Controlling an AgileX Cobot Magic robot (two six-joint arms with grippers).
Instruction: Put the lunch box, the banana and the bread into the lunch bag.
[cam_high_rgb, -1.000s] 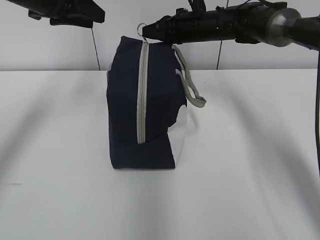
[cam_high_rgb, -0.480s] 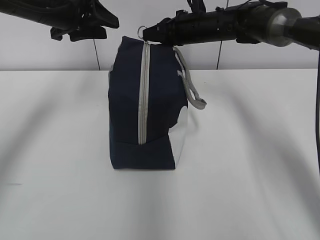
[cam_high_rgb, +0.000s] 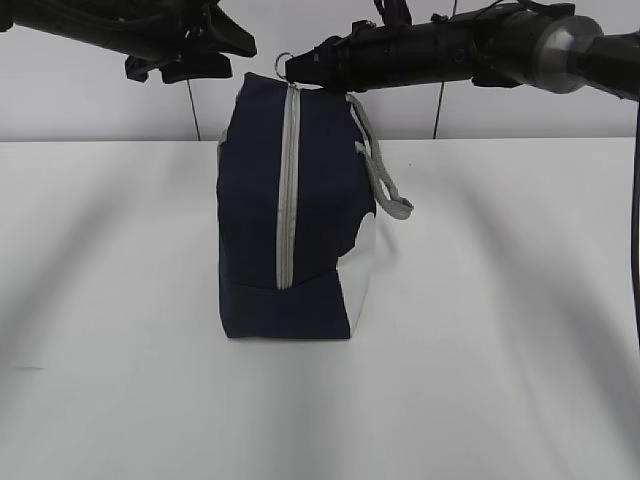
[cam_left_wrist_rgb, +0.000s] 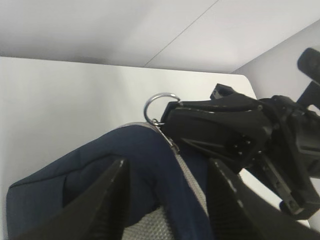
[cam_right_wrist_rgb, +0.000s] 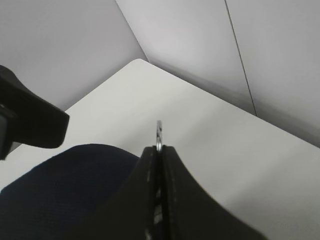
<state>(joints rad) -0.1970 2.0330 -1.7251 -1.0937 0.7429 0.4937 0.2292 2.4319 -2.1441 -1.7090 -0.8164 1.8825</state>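
- Writing: none legible on any surface.
- Count: one bag (cam_high_rgb: 300, 210), two tools, one ring pull (cam_left_wrist_rgb: 160, 106).
- Bag stands upright on the counter (cam_high_rgb: 500, 350), zipper strip (cam_high_rgb: 286, 190) facing the exterior camera, grey handle (cam_high_rgb: 385, 180) hanging on its right.
- Right tool (cam_right_wrist_rgb: 159, 150) clenched on the zipper pull just below the ring, at bag's top.
- Left tool (cam_left_wrist_rgb: 167, 200) released, fingers (cam_left_wrist_rgb: 112, 200) apart, above and left of the bag's top edge.

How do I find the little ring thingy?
Find the navy lunch bag standing on the white table. At its top, where the grey zipper ends, the right gripper pinches the zipper pull just below a small silver ring, the only shiny metal loop there.
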